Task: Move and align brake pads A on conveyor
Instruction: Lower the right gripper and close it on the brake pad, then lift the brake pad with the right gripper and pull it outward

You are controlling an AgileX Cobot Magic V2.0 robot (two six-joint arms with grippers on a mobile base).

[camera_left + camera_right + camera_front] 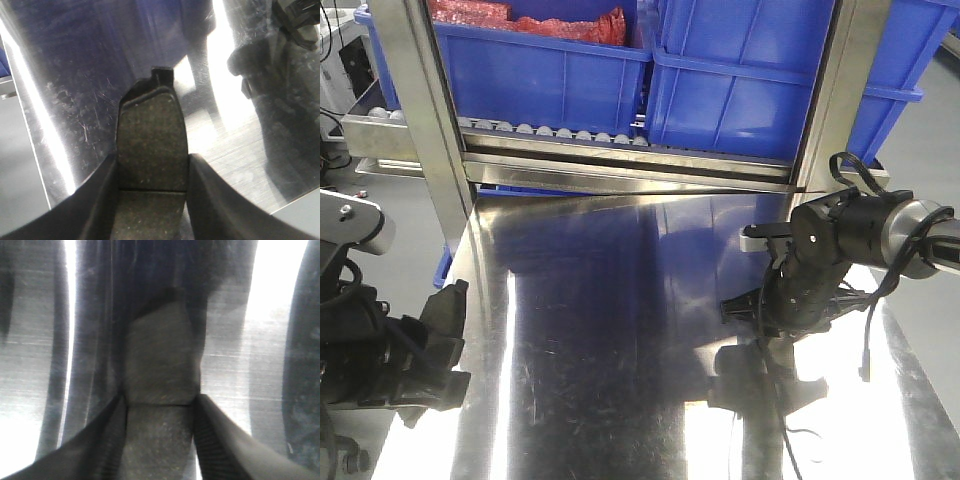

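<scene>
Grey, speckled friction face of one brake pad fills my left wrist view. Its long axis runs straight away from the camera, tab at the far end, centre groove crosswise. My left gripper clamps its sides. A second pad points the same way, pinched in the right gripper. My left arm is raised at the near left edge of the scratched steel table. The right arm bends down at the right. Blue bins line the far side.

Factory floor: steel table, blue bins.
</scene>
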